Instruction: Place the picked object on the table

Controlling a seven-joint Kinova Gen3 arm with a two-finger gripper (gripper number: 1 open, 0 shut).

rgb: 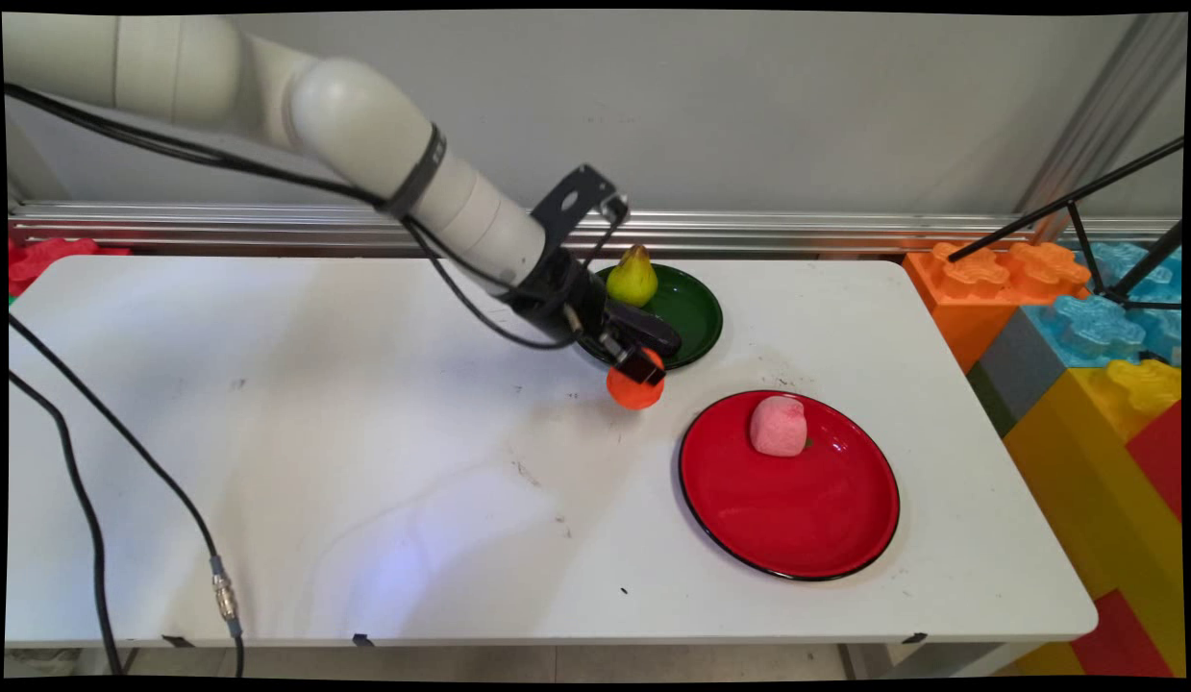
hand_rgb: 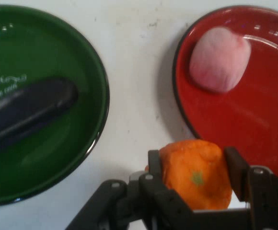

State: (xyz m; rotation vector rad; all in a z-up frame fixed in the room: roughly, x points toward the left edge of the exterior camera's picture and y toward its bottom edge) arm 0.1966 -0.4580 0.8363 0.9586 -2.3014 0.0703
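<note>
Claw [rgb: 637, 369] pinching an orange toy fruit [rgb: 635, 389], one finger [hand_rgb: 154, 168] on each flank, stalk mark facing the hand camera. Fruit lifted clear of the worktop [rgb: 364, 461], not touching it. Grip taken across the fruit's width, probably because the rounded body offers two opposed faces there.

Just behind the claw, partly hidden by it in the main view: dark green plate [rgb: 696, 309] carrying a yellow-green pear [rgb: 632, 277] upright at its far edge. In the hand view, a dark, elongated object [hand_rgb: 28, 111] lying across the same plate, possibly an aubergine; identity uncertain. Pear not visible from the hand.

Near the claw, toward the worktop's near right side: red plate [rgb: 789, 509] with a black rim, holding a pink, rounded toy food [rgb: 779, 425] close to its far edge. Fruit held above the bare gap between the two plates, touching neither. Each plate's load set inside the rim, likely to keep round pieces from rolling off.

Worktop white, smooth, scuffed with faint grey marks and small dark specks. Black cables [rgb: 95, 481] draped from the arm across the left side and over the near edge. Behind: aluminium rail [rgb: 845, 231] along the base of a plain grey wall. Far right of the claw, beside the worktop: stacked oversized building blocks [rgb: 1085, 365] in orange, blue, yellow and red, with black tripod legs [rgb: 1085, 207] above them. Red blocks [rgb: 37, 259] also at the far left corner.
</note>
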